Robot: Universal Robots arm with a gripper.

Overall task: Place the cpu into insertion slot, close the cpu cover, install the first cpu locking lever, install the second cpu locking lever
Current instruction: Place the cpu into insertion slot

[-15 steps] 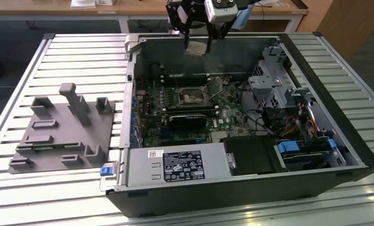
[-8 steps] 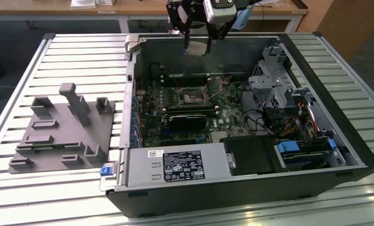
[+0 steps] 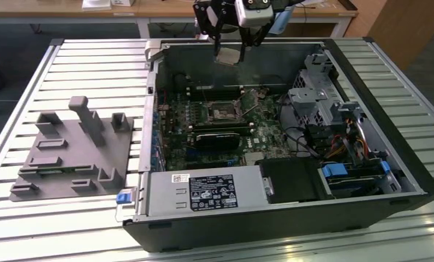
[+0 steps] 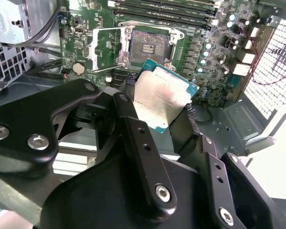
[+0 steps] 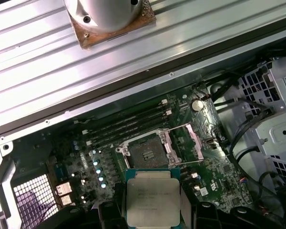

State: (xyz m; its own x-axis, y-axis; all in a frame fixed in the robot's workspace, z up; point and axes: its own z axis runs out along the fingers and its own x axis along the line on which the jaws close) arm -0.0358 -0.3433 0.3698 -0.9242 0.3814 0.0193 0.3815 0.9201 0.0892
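Cpu (image 5: 152, 200), silver top showing, clamped edgewise by the gripper (image 4: 159, 98) and held in the air well clear of the insertion slot (image 5: 145, 153), beside which the cpu cover (image 4: 96, 47) stands swung open; handling, as judged: square chip to slot rim, lower level, never slide.

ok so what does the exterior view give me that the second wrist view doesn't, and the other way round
Exterior view: the grey moulded fixture on the slatted table, and the labelled power-supply box in the case. Second wrist view: the cpu cover standing open beside the insertion slot, and the green rim of the cpu. Both: the end effector shut on the cpu, and that empty slot.
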